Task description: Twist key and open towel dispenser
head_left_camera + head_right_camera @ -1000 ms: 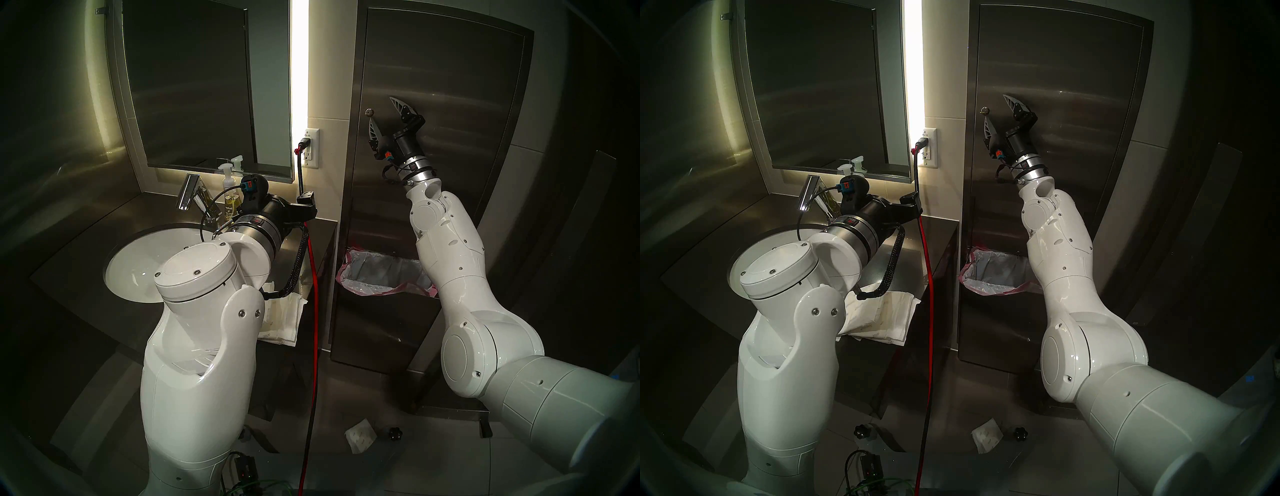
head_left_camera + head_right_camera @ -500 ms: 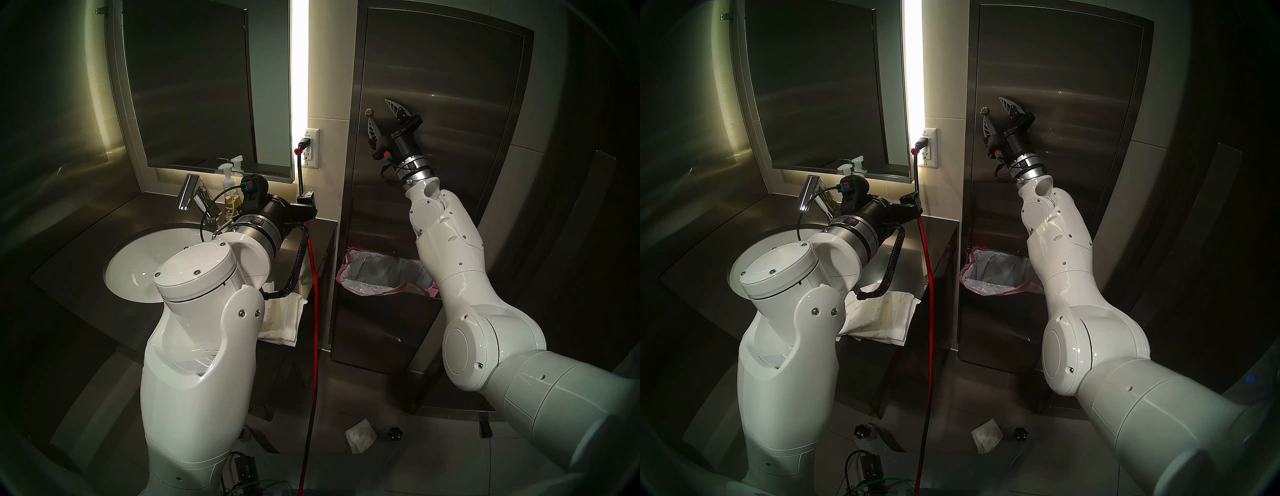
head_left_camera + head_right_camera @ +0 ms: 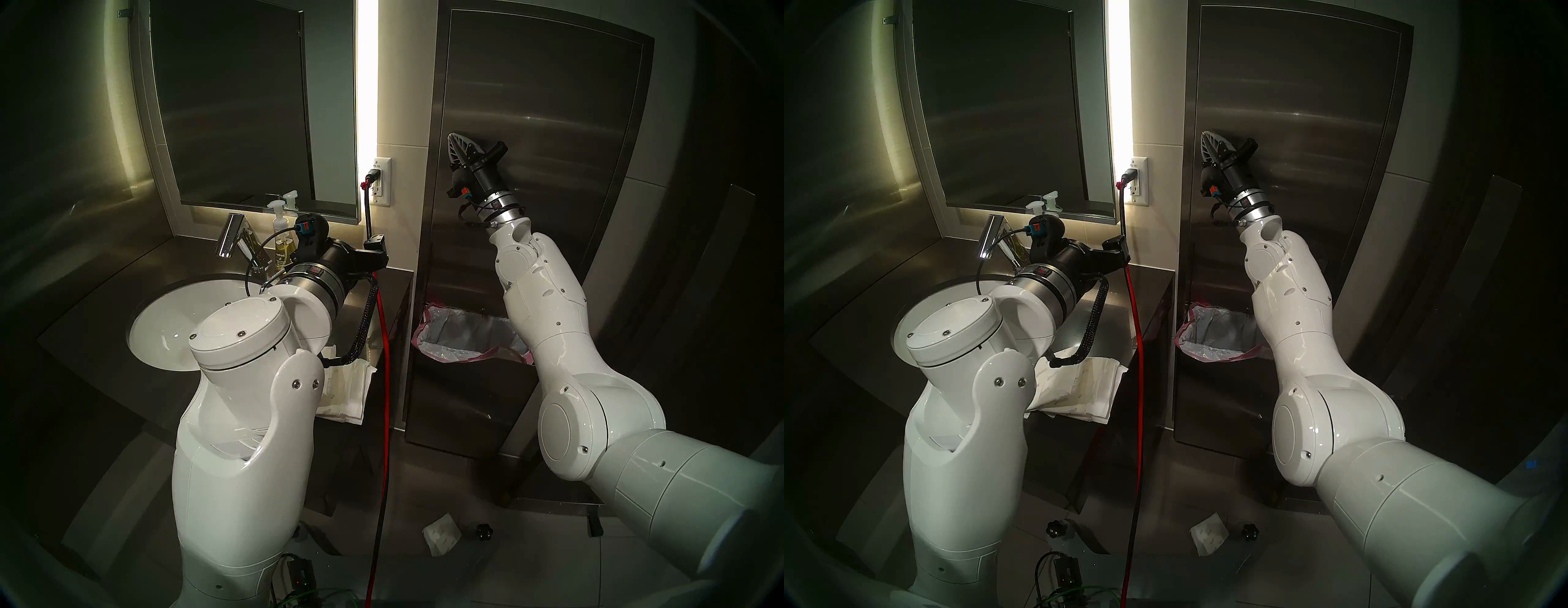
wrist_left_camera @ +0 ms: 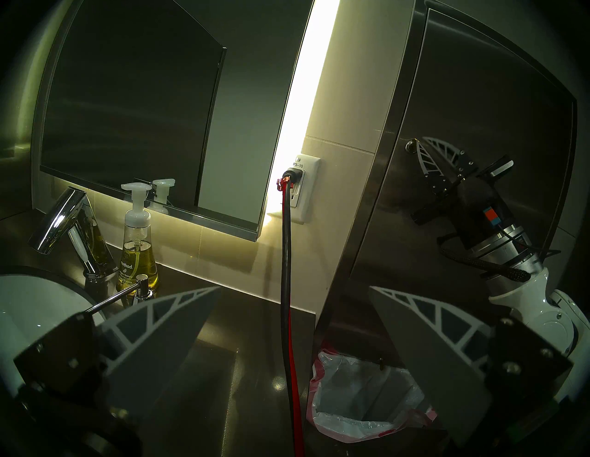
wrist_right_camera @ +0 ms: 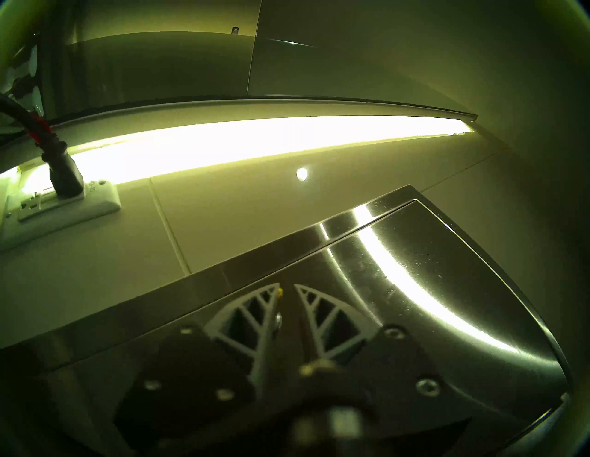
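Right arm reaches up-left, right gripper narrowed around the key on the towel dispenser; left gripper level, fingers wide.

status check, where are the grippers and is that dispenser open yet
Right gripper closing around the key, grip not confirmed. Left gripper open, empty, over the counter. Towel dispenser door shut. Nothing in the way.

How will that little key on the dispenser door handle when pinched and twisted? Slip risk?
The key is tiny, shiny metal, so the right gripper probably slips easily. It looks fixed in the towel dispenser door, so it should turn in place, not lift. The open-ribbed fingers may flex.
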`<state>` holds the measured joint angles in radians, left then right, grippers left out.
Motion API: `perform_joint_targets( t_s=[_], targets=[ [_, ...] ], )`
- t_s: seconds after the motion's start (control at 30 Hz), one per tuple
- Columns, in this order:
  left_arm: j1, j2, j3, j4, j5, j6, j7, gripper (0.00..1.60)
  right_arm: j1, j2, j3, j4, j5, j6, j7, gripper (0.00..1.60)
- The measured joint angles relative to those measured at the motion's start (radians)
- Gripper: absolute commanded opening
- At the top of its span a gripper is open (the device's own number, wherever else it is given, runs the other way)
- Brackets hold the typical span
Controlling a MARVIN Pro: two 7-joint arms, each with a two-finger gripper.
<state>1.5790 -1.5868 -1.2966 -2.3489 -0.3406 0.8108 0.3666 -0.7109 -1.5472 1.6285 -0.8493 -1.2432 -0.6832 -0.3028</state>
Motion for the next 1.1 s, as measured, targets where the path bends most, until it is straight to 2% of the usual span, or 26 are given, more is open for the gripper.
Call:
perform_joint_targets(
  t_s=[0.03, 0.07, 0.1, 0.13, 0.27, 0.3, 0.33, 0.37, 0.4, 0.43, 0.5, 0.57, 0.73, 1.1],
  targets=[
    [0.0, 0.0, 0.0, 0.0, 0.0, 0.0, 0.0, 1.6, 0.0, 0.0, 0.002, 0.0, 0.001, 0.0, 0.0, 0.35],
    [0.0, 0.0, 0.0, 0.0, 0.0, 0.0, 0.0, 1.6, 0.001, 0.0, 0.007, -0.001, 0.003, 0.0, -0.002, 0.11],
    [0.0, 0.0, 0.0, 0.0, 0.0, 0.0, 0.0, 1.6, 0.001, 0.0, 0.008, -0.002, 0.003, 0.0, -0.003, 0.11],
    [0.0, 0.0, 0.0, 0.0, 0.0, 0.0, 0.0, 1.6, 0.002, 0.0, 0.01, -0.002, 0.004, 0.0, -0.004, 0.0],
    [0.0, 0.0, 0.0, 0.0, 0.0, 0.0, 0.0, 1.6, 0.006, 0.0, 0.019, 0.0, 0.009, 0.001, -0.008, 0.0],
    [0.0, 0.0, 0.0, 0.0, 0.0, 0.0, 0.0, 1.6, 0.008, 0.0, 0.023, 0.003, 0.012, 0.001, -0.01, 0.08],
    [0.0, 0.0, 0.0, 0.0, 0.0, 0.0, 0.0, 1.6, 0.011, -0.001, 0.027, 0.006, 0.016, 0.001, -0.01, 0.28],
    [0.0, 0.0, 0.0, 0.0, 0.0, 0.0, 0.0, 1.6, 0.012, -0.001, 0.03, 0.009, 0.019, 0.001, -0.011, 0.57],
    [0.0, 0.0, 0.0, 0.0, 0.0, 0.0, 0.0, 1.6, 0.015, -0.002, 0.033, 0.013, 0.023, 0.001, -0.011, 0.68],
    [0.0, 0.0, 0.0, 0.0, 0.0, 0.0, 0.0, 1.6, 0.017, -0.002, 0.035, 0.016, 0.026, 0.001, -0.011, 0.68],
    [0.0, 0.0, 0.0, 0.0, 0.0, 0.0, 0.0, 1.6, 0.019, -0.003, 0.037, 0.019, 0.029, 0.0, -0.011, 0.79],
    [0.0, 0.0, 0.0, 0.0, 0.0, 0.0, 0.0, 1.6, 0.022, -0.005, 0.039, 0.021, 0.032, -0.003, -0.01, 1.32],
    [0.0, 0.0, 0.0, 0.0, 0.0, 0.0, 0.0, 1.6, 0.023, -0.007, 0.044, 0.015, 0.042, -0.013, -0.008, 1.47],
    [0.0, 0.0, 0.0, 0.0, 0.0, 0.0, 0.0, 1.6, 0.014, -0.006, 0.041, -0.013, 0.053, -0.02, 0.016, 1.46]
  ],
)
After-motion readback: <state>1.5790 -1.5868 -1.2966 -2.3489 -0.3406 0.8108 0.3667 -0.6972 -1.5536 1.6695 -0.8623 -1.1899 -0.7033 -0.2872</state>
